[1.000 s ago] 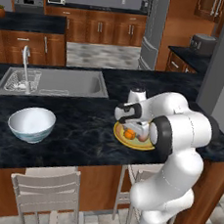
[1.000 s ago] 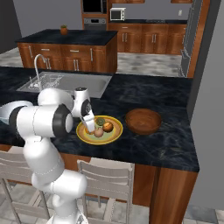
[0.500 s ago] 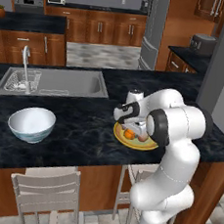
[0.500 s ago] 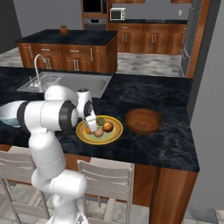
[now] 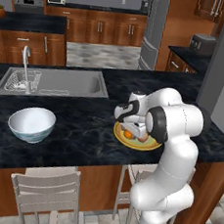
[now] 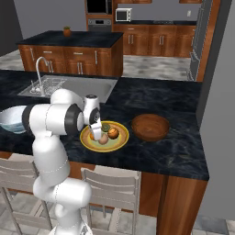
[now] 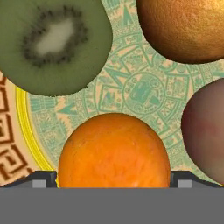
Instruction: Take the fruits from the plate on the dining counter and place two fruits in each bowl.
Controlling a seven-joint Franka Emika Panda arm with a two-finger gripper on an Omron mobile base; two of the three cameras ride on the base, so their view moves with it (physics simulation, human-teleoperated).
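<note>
The claw (image 7: 113, 186) is down on the plate (image 7: 144, 94) with one finger tip (image 7: 41, 180) on each side of the bright orange fruit (image 7: 113, 151). The tips stand wide apart, just outside the fruit's flanks; whether they press on it cannot be told. The straddle suggests a grasp being set up on this fruit first, as it lies nearest the plate's yellow rim and free of its neighbours.

Beyond it on the plate lie three more fruits, none touching another in the hand view: a halved green one (image 7: 52, 43) with its cut face up, a darker orange one (image 7: 183, 28), and a reddish-tan one (image 7: 205, 131). All four remain on the plate, so no transfer appears done.

The plate sits on the black stone surface (image 6: 156, 156) near its front edge. The brown wooden bowl (image 6: 150, 126) stands just beside the plate; the white bowl (image 5: 32, 123) stands well apart on the other side, below the sink (image 5: 53, 81).

The arm (image 5: 174, 126) is folded tightly, elbow raised, forearm doubled back, the wrist pointing the claw (image 6: 97, 133) steeply down onto the plate.
</note>
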